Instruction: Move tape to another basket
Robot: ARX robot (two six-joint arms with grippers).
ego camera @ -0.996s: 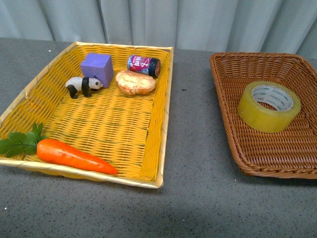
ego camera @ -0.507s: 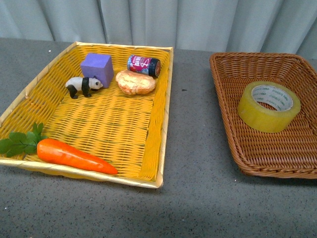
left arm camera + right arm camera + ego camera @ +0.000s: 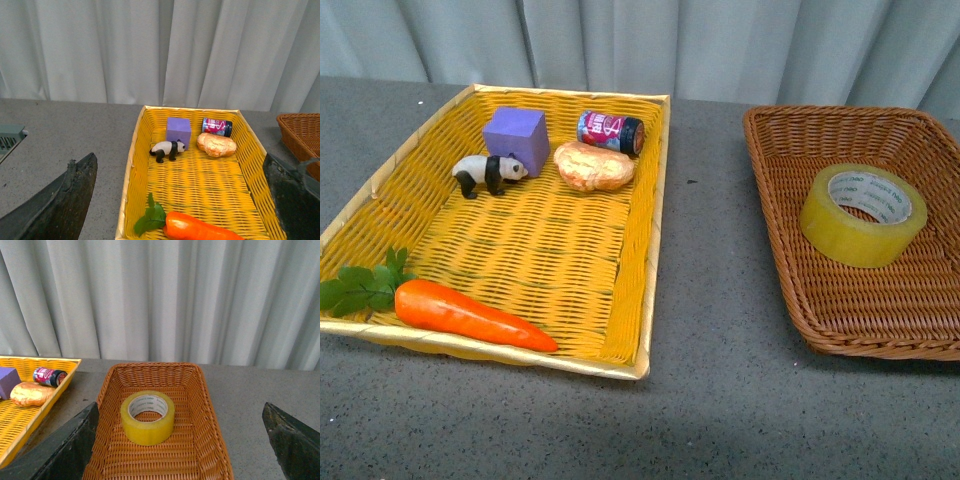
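The tape (image 3: pixel 863 215), a yellowish roll with a white core, lies flat in the dark brown wicker basket (image 3: pixel 790 270) at the right. Neither arm shows in the front view. In the right wrist view my right gripper (image 3: pixel 180 406) is open and empty, held back from and above the basket (image 3: pixel 210 405), with the tape (image 3: pixel 147 417) lying between its fingers' lines and apart from them. In the left wrist view my left gripper (image 3: pixel 179 160) is open and empty, above the near end of the yellow tray basket (image 3: pixel 130 160).
The yellow tray basket (image 3: pixel 655 200) at the left holds a purple cube (image 3: pixel 516 138), a toy panda (image 3: pixel 488 173), a small can (image 3: pixel 610 132), a bread roll (image 3: pixel 593 166) and a carrot (image 3: pixel 470 312). A grey tabletop strip (image 3: pixel 710 250) separates the baskets. A curtain hangs behind.
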